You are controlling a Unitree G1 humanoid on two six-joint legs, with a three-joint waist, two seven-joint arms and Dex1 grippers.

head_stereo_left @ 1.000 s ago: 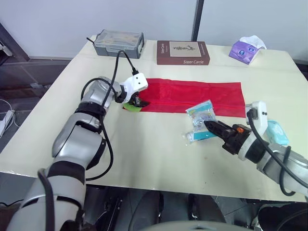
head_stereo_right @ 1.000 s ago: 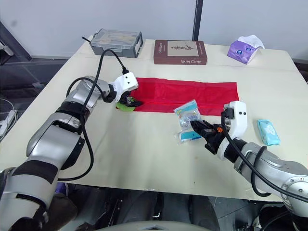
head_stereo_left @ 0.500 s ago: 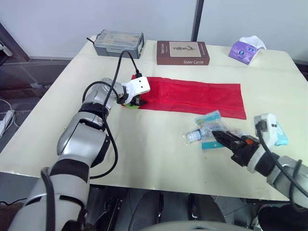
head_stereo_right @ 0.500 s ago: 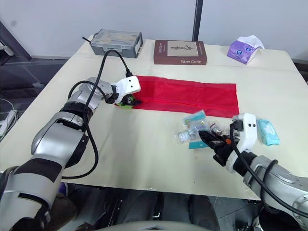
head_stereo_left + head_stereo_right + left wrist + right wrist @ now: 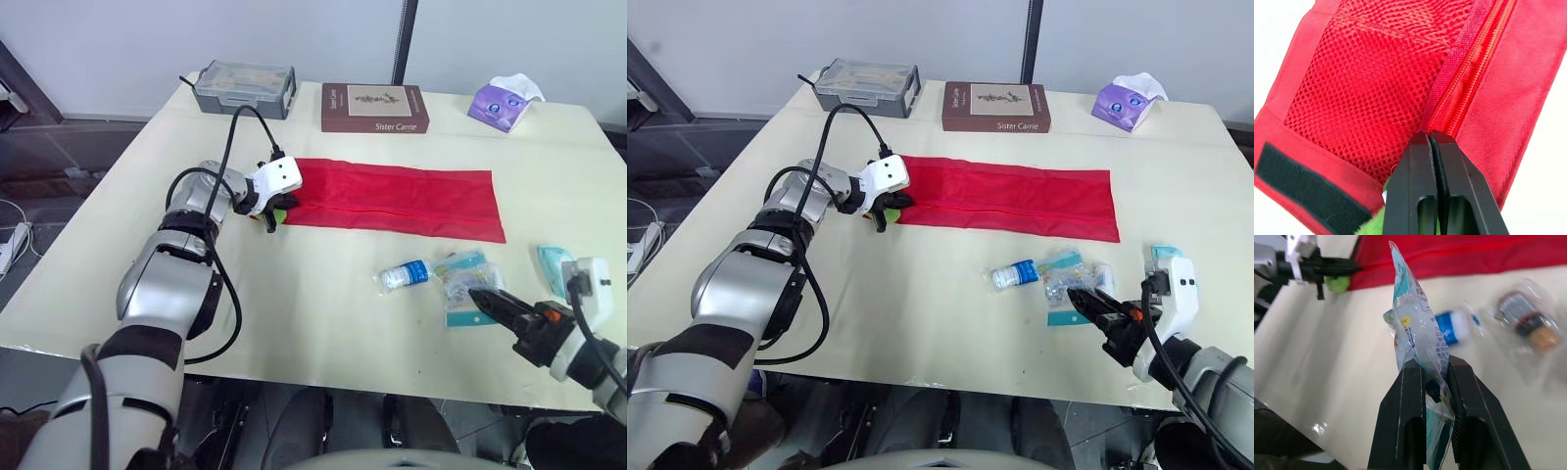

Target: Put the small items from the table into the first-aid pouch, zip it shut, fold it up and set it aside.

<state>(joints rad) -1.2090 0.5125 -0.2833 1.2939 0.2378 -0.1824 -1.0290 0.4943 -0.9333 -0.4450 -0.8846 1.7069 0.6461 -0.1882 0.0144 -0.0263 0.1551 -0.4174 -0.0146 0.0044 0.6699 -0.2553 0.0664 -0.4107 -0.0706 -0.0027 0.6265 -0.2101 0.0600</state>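
Packet (image 5: 1413, 328) — clamped in right end effector (image 5: 1435, 365).

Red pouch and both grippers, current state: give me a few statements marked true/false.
1. The red pouch lies flat and unfolded on the table. True.
2. The right gripper is open and empty. False: it is shut on a clear packet.
3. The left gripper is shut, with its tips at the zip near the pouch's left end. True.
4. The small bottle is inside the pouch. False: it lies on the table in front of the pouch, apart from it.
5. The book lies on the pouch. False: it lies beyond the pouch, near the table's far edge.
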